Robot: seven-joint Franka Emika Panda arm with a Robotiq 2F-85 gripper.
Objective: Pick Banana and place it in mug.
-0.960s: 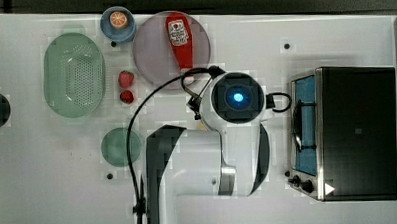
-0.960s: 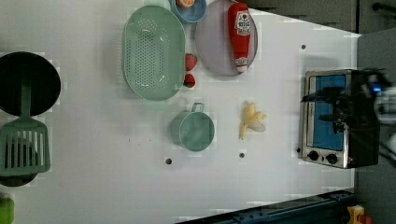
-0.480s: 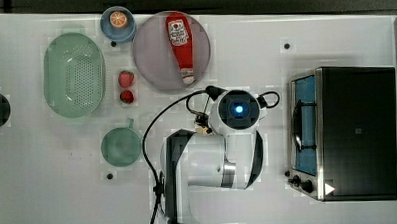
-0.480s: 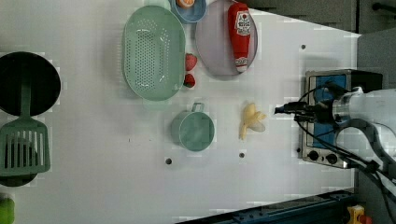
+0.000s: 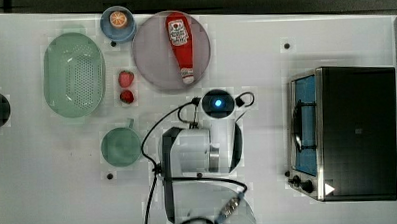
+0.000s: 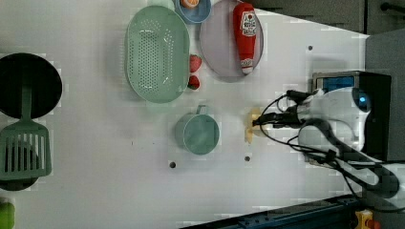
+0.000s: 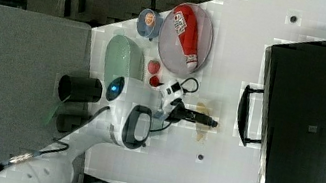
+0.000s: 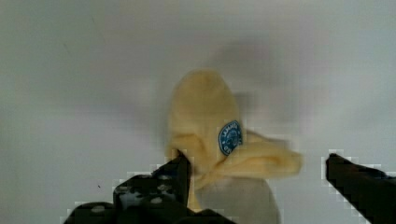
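The pale yellow banana (image 8: pixel 205 126) with a blue sticker lies on the white table, between the open fingers of my gripper (image 8: pixel 258 161). One finger (image 8: pixel 159 186) is right against it and the other (image 8: pixel 359 182) stands apart. In the left view the gripper (image 6: pixel 257 122) reaches over the banana (image 6: pixel 250 133) from the left view's right. The right view shows the gripper (image 7: pixel 213 123) low over the banana (image 7: pixel 201 128). The teal mug (image 6: pixel 197 134) stands upright a short way off, toward the left view's left; it is beside the arm in the top view, mug (image 5: pixel 120 146).
A toaster oven (image 5: pixel 347 132) stands at the top view's right. A plate (image 5: pixel 149 53) bears a ketchup bottle (image 5: pixel 180 45). Beyond the mug are two strawberries (image 5: pixel 126 78), a green basket (image 5: pixel 74 74) and a blue bowl (image 5: pixel 118 22). A black pan (image 6: pixel 26 83) and a spatula (image 6: pixel 24 148) lie at the left view's left.
The arm came almost straight down over the banana. The fingers stayed open. Nothing on the table moved.
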